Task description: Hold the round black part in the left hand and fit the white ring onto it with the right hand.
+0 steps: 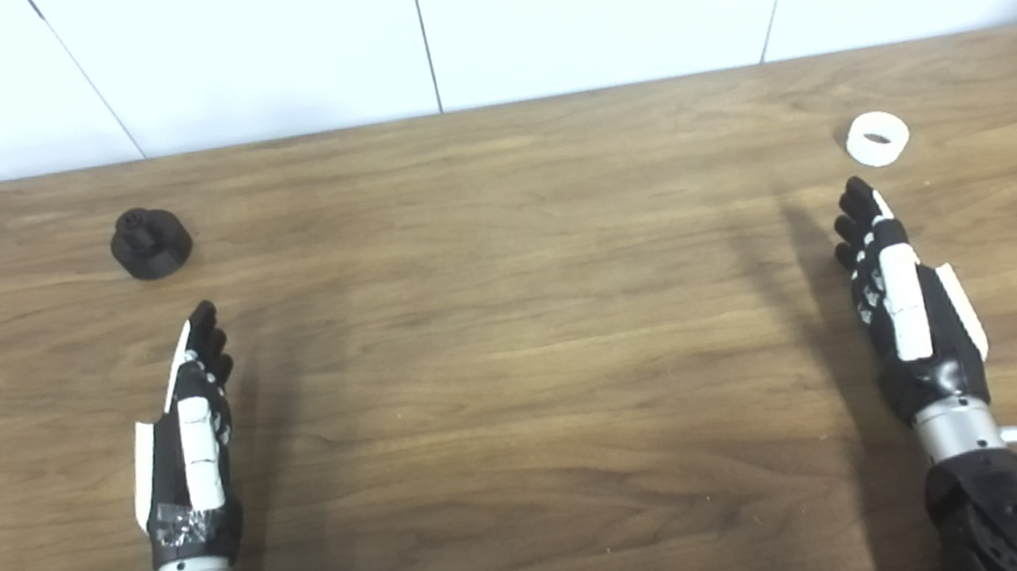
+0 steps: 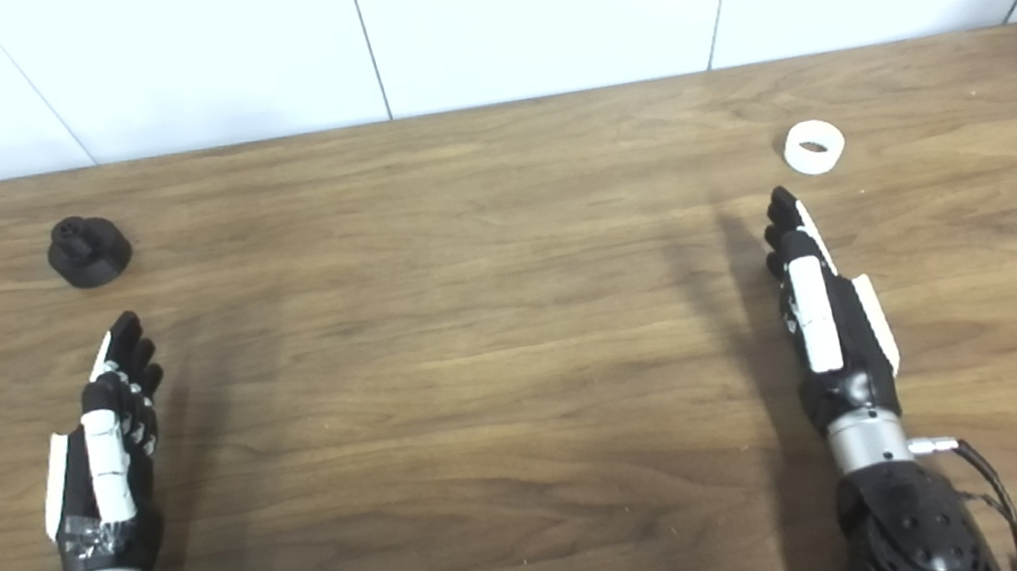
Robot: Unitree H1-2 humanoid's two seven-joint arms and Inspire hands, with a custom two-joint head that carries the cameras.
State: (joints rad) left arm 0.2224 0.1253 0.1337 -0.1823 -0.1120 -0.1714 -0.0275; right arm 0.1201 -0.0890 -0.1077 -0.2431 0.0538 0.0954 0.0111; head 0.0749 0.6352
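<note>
Wood-grain desk (image 1: 516, 343), brown laminate with rounded far corners; the far edge runs against a white panelled wall (image 1: 473, 15) with thin vertical seams. Wide bare stretch of desk between the two hands and across the middle.

Round black part (image 1: 151, 242) sits near the far-left corner, standing alone — matte black, a wide disc-like base with a smaller ribbed knob on top. Nothing touches it. White ring (image 1: 877, 139) lies flat near the far-right side of the desk, short and thick-walled, smooth, hole facing up.

Left hand (image 1: 191, 430) reaches in from the near edge on the left side, fingers (image 1: 206, 340) straight and extended toward the far edge, spread from nothing, holding nothing. Black body with white plates, silver wrist cuff, a patch of clear tape near the wrist. The black part lies beyond its fingertips, apart from them, slightly to the left.

Right hand (image 2: 828, 322) comes in from the near edge on the right side, fingers (image 2: 782, 210) likewise straight, empty. The ring is just beyond the fingertips and slightly right — near, not touching. Thin cables hang by the right wrist.

Both hands throw long soft shadows on the desk toward the middle.
</note>
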